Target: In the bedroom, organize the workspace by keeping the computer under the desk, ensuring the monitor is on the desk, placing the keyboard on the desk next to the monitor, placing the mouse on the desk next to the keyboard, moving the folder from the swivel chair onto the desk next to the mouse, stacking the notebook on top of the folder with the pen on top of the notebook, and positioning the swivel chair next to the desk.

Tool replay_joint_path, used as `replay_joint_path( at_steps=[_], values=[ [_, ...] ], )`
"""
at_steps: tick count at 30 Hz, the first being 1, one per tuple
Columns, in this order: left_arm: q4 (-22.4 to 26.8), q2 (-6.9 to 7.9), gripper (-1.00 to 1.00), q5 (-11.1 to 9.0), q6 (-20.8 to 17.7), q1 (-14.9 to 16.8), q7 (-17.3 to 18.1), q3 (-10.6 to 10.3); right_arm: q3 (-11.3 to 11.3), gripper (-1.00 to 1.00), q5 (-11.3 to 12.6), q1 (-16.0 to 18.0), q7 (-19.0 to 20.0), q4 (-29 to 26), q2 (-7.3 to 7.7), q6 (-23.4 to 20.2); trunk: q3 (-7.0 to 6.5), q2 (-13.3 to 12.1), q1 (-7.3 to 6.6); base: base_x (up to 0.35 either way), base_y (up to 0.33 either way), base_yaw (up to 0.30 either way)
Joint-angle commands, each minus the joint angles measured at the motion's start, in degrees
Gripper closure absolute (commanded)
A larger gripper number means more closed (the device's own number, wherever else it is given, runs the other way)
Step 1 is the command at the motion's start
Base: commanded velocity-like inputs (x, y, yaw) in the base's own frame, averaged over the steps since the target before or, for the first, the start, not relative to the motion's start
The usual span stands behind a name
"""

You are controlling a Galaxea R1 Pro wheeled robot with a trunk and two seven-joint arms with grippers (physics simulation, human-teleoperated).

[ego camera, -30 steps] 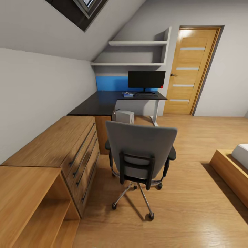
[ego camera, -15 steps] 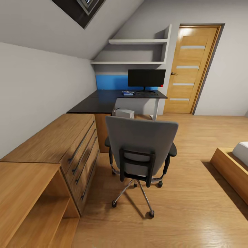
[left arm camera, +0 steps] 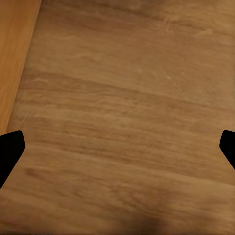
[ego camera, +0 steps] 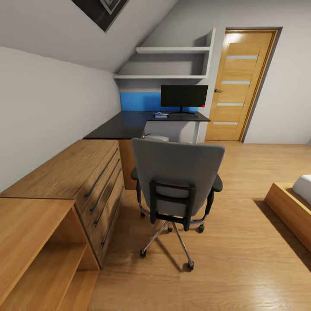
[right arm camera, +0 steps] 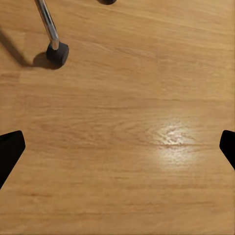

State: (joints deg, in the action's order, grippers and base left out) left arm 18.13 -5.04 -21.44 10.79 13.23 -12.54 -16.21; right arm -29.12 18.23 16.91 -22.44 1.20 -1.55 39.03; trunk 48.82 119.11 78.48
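swivel chair (ego camera: 177, 181) dead ahead, backrest hiding its seat | desk (ego camera: 129, 125) beyond it | both tools gape wide, left over dresser top, right over floor | risk: my base clips a castor (right arm camera: 57, 53), chair rolls

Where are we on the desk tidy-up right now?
Looks done: monitor stands on the desk, with a small bluish item beside it, too small to identify. In hand: nothing; both grippers open, left over the dresser top, right over floor. Left: swivel chair sits short of the desk; its seat is hidden.

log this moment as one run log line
phase: approaching | swivel chair: back toward camera, short of desk | monitor: on desk | left gripper: open, empty | right gripper: open, empty
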Motion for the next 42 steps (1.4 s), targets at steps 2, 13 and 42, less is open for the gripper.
replay_joint_path(
  at_steps=[2, 13, 42],
  values=[
    [0.0, 0.03, -1.00, -0.4, 0.3, 0.0, -0.4, -0.5, -0.5, -1.00, 0.3, 0.1, -0.2, 0.1, -0.04, 0.2, 0.41, 0.8, 0.44, 0.000, 0.000, 0.000],
    [0.0, 0.03, -1.00, -0.4, 0.3, 0.0, -0.4, -0.5, -0.5, -1.00, 0.3, 0.1, -0.2, 0.1, -0.04, 0.2, 2.39, 5.3, 2.85, 0.000, 0.000, 0.000],
    [0.0, 0.03, -1.00, -0.4, 0.3, 0.0, -0.4, -0.6, -0.5, -1.00, 0.3, 0.1, -0.2, 0.1, -0.04, 0.2, 7.60, 16.9, 9.22, 0.000, 0.000, 0.000]
  ],
)
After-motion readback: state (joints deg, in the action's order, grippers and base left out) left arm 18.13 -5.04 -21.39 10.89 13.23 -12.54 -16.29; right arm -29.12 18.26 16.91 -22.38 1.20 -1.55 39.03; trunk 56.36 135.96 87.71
